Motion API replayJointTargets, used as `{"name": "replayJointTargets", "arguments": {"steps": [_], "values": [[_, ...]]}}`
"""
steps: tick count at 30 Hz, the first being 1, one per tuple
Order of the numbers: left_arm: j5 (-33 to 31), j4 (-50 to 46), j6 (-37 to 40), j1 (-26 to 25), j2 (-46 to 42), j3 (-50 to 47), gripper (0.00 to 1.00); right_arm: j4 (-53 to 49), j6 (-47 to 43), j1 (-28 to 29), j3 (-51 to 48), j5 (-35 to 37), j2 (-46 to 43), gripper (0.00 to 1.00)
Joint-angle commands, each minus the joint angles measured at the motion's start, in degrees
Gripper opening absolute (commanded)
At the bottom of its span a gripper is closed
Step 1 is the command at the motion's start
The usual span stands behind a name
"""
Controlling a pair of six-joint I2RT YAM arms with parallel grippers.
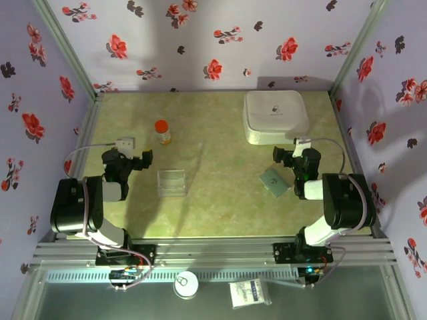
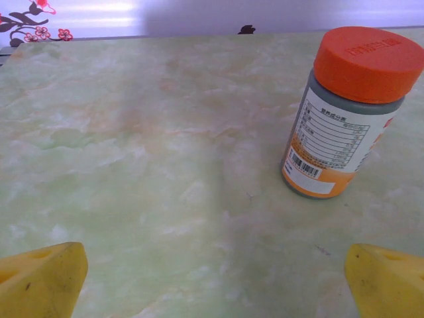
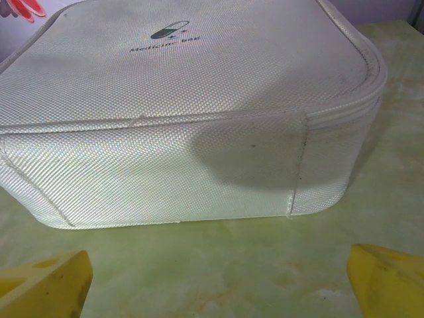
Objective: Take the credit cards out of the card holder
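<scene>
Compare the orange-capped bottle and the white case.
The bottle stands upright, narrow and round; the white case lies flat, wide and rounded-square. The bottle has an orange cap and printed label; the case is woven white with a small logo. Both rest on the table.

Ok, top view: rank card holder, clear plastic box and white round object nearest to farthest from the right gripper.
1. card holder, just near-left of the right gripper.
2. clear plastic box, mid-table, leftward.
3. white round object, below the table's near edge.
</scene>
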Motion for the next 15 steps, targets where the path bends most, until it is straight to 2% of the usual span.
{"name": "replayJointTargets", "arguments": {"steps": [1, 15], "values": [[1.82, 1.41, 1.25, 0.27, 0.12, -0.01, 1.0, 2.11, -0.44, -0.41, -0.38, -0.86, 0.25, 0.99], [1.48, 2.14, 1.11, 0.28, -0.01, -0.36, 1.0, 2.2, -0.22, -0.58, -0.32, -1.03, 0.27, 0.99]]}}
